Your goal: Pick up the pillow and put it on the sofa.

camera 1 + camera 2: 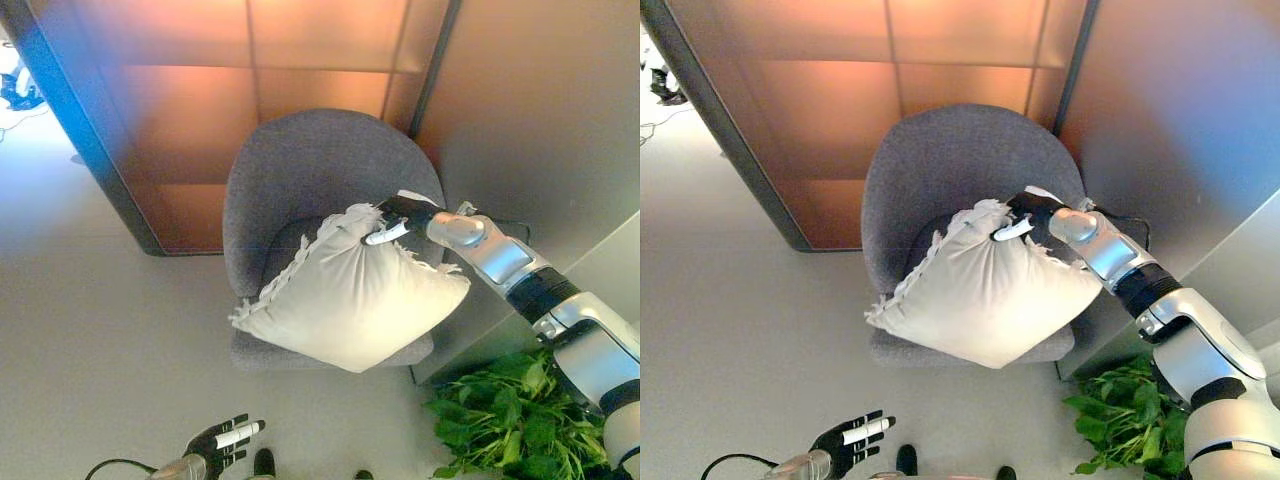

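A white pillow (350,290) with a frilled edge lies tilted on the seat of a grey armchair (300,165), overhanging its front edge. My right hand (395,220) reaches in from the right and is shut on the pillow's upper corner, fingers curled over the frill. It also shows in the right eye view (1025,220). My left hand (222,440) hangs low at the bottom of the view, fingers straight and empty, well away from the pillow.
The armchair stands against an orange-brown panelled wall (300,50) with dark frames. A green leafy plant (510,420) sits at the lower right next to a grey wall (560,100). Pale floor (90,330) spreads left and in front of the chair.
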Available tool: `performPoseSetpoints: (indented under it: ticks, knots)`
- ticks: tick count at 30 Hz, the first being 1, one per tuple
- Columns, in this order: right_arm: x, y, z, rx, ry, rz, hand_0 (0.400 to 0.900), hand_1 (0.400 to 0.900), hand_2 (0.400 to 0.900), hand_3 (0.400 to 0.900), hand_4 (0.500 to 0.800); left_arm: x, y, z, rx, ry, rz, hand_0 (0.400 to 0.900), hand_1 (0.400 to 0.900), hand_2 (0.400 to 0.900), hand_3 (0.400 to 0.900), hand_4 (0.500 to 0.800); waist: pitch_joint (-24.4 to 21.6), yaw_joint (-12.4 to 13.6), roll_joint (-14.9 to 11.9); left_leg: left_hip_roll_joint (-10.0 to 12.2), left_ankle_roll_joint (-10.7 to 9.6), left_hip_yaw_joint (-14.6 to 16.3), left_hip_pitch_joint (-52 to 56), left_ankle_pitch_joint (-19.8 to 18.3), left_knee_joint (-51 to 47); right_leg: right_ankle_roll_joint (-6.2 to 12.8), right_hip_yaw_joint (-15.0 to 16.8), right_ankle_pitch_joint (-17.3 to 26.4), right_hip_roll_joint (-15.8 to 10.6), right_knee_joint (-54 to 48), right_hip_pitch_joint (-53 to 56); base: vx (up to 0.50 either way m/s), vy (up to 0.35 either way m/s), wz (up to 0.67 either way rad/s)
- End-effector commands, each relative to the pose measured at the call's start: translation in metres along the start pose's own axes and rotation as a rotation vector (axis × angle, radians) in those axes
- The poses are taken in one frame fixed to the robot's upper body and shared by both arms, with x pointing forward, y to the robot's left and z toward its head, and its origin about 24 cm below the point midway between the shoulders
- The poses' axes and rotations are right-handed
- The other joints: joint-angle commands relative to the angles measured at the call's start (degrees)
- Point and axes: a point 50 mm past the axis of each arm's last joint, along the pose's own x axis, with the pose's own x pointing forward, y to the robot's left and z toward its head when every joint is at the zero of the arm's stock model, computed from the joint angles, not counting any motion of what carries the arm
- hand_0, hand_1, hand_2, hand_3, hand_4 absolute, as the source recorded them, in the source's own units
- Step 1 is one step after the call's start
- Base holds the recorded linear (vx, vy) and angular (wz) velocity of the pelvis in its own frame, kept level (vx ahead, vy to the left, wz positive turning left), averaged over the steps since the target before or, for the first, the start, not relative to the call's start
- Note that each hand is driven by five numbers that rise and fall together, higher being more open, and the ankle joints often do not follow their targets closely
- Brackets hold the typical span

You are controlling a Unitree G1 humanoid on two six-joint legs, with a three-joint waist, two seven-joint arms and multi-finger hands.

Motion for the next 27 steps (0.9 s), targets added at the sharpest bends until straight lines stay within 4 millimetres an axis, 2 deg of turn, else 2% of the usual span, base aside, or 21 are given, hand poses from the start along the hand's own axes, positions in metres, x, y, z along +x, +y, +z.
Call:
performPoseSetpoints:
  ticks: [1,9,22,27]
  knots:
    - [-0.026,-0.101,0.090,0.032,-0.252,-0.377,0.900,0.900,0.900,0.900,0.800,-0.002,0.010,0.012,0.044,-0.048,0.009,0.900,0.900,0.900,0.900,0.800,-4.40,3.07,-2.35,2.23,-2.96,0.58,1.82,-6.55,0.88,4.60,-0.94,-1.18,-4.29,2.30,-2.65,0.00,0.002,0.15]
    - [-0.030,-0.123,0.074,0.124,-0.189,-0.364,0.900,0.900,0.900,0.900,0.800,-0.002,0.009,0.016,0.075,-0.057,0.011,0.900,0.900,0.900,0.900,0.800,-4.87,3.85,-1.53,2.85,-3.29,0.58,2.20,-6.32,0.96,4.19,-2.24,-1.98,-4.43,2.53,-1.55,0.00,0.015,0.06]
    - [-0.047,-0.148,0.044,0.175,-0.184,-0.424,0.900,0.900,0.900,0.900,0.800,0.001,0.008,0.022,0.094,-0.041,0.028,0.900,0.900,0.900,0.900,0.800,-5.53,2.47,-0.54,3.96,-3.88,1.29,3.06,-6.28,1.52,4.09,-2.65,-3.01,-4.91,3.78,-0.86,-0.03,0.018,-0.09]
    - [-0.049,-0.151,0.038,0.178,-0.172,-0.423,0.900,0.900,0.900,0.900,0.800,0.003,0.005,0.025,0.106,-0.051,0.010,0.900,0.900,0.900,0.900,0.800,-5.79,1.85,-0.49,4.37,-4.20,1.70,3.50,-6.18,1.42,4.23,-2.45,-2.88,-5.05,3.68,-0.64,-0.01,0.004,-0.05]
